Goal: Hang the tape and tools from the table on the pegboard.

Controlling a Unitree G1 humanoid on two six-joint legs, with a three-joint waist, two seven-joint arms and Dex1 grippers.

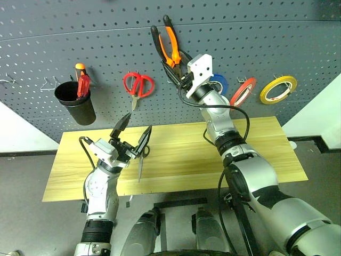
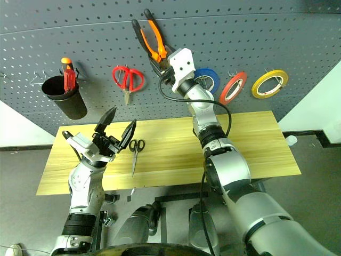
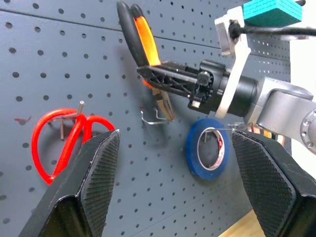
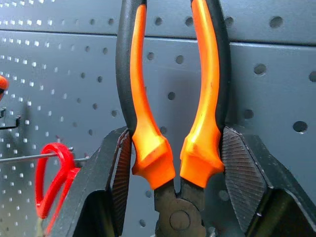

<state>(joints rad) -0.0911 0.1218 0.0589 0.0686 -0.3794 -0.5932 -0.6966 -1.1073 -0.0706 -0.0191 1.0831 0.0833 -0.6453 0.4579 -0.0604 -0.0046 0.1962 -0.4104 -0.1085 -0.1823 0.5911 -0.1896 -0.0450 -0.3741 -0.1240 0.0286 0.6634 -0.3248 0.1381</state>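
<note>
right gripper [image 4: 173, 197] clamped the pliers [image 1: 168, 42] by the handles, held up against the pegboard [image 1: 53, 48]; left gripper [image 1: 133, 136] stood wide, empty. small scissors [image 2: 136, 152] lay on the table [image 1: 256, 144].

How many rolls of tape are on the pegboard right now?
3, in a row on the dark grey pegboard: the blue tape ring, partly behind the right arm, then the red tape ring, then the yellow tape ring.

Head pair high over table [image 1: 176, 154] toward pegboard [image 1: 106, 48] — wrist views close behind each claw, sharing pliers [image 3: 143, 39].
</note>
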